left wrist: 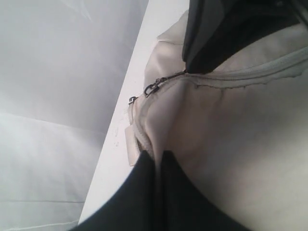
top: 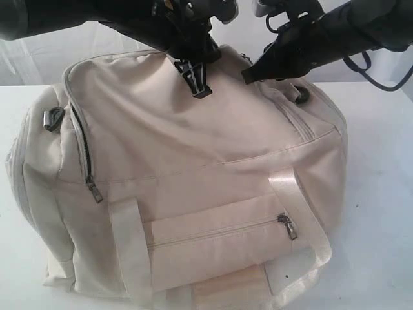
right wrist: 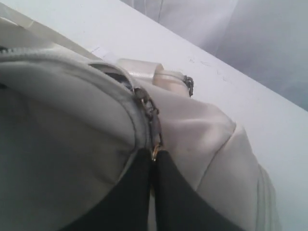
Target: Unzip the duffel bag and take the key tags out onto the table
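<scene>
Duffel bag (top: 193, 161) on the table (top: 381, 194). Left gripper (left wrist: 156, 159) at the bag's top, fingers (left wrist: 130, 197) pinched shut on its fabric. Right gripper (right wrist: 154, 156) close by on the same top edge, fingers (right wrist: 180, 197) clamped together on the zipper pull (right wrist: 153, 122).

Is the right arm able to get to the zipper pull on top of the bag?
Probably yes. The right gripper sits right at the zipper pull on the duffel bag, jaws shut, seemingly pinching it. Nothing is in the way.
</scene>
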